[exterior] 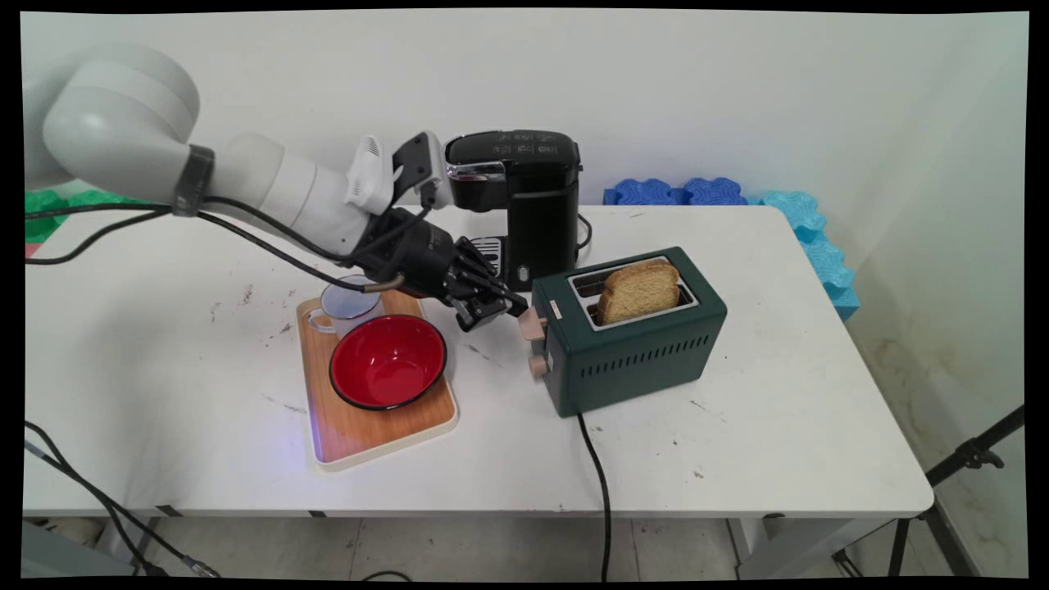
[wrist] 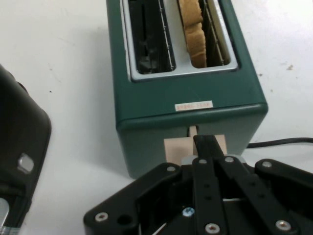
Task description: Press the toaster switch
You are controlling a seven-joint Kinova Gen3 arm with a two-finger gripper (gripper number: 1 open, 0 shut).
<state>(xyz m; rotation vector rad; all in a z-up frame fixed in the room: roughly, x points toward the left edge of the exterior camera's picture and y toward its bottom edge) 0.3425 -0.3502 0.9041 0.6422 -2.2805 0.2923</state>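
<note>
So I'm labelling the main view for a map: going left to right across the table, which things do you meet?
Wooden tray with a white cup and red bowl → gripper → green toaster holding a bread slice. The black coffee machine stands behind, above the gripper, so I leave it unplaced.

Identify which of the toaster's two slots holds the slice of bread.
The slot on the toaster's near side, toward the camera, holds the bread slice. The slot on the wall side is empty.
</note>
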